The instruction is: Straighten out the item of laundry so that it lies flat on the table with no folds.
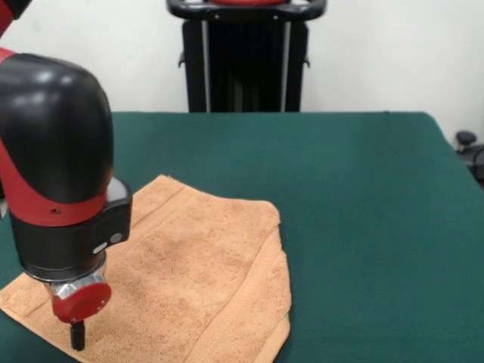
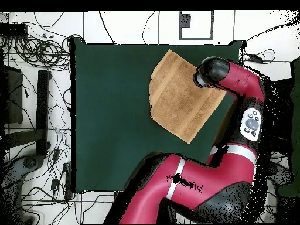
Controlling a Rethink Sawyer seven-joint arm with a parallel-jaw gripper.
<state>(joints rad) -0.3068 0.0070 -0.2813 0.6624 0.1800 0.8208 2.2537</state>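
Observation:
The peach terry towel (image 1: 197,272) lies on the green table (image 1: 355,204) at the near left in the front view, running off the bottom edge. Its right side looks doubled over along a border band (image 1: 265,291). My gripper (image 1: 77,336) hangs under the black and red wrist and comes down onto the towel's left part. In the overhead view the towel (image 2: 179,96) is a tilted rectangle near the table's (image 2: 111,117) top edge. The arm's wrist (image 2: 212,70) covers the towel's right corner and hides the gripper.
The robot pedestal (image 1: 246,57) stands behind the table's far edge. A dark object (image 1: 470,151) sits off the table's right side. Cables (image 2: 35,53) lie on the floor left of the table in the overhead view.

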